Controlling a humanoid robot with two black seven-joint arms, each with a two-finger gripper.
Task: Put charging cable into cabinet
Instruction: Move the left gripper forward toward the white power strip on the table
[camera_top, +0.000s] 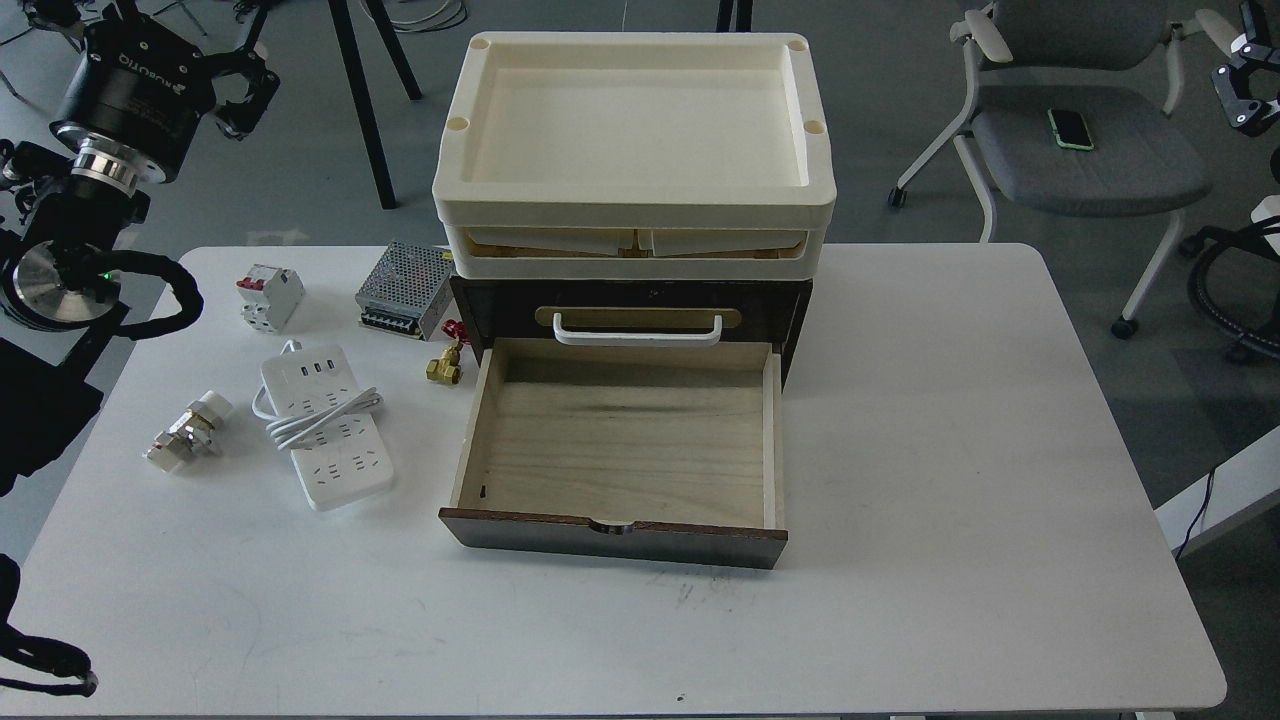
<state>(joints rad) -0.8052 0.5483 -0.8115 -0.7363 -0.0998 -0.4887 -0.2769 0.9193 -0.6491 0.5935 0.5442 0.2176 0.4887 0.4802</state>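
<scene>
The charging cable (327, 432), a flat white power strip with its cord looped across it, lies on the white table (950, 480) just left of the cabinet. The dark brown cabinet (795, 310) stands at the table's back middle. Its lower drawer (620, 440) is pulled out toward me, and its light wood floor is bare. The upper drawer, with a white handle (637, 333), is closed. My left gripper (243, 93) hangs high at the far left, off the table and well away from the cable, fingers apart and holding nothing. My right gripper (1240, 85) shows only partly at the top right edge.
Cream trays (635, 195) are stacked on the cabinet. A white-and-red circuit breaker (269, 296), a mesh power supply box (405, 290), a brass valve (444, 366) and a metal fitting (188, 432) lie around the cable. A grey chair (1090, 150) with a phone (1070, 128) stands behind the table.
</scene>
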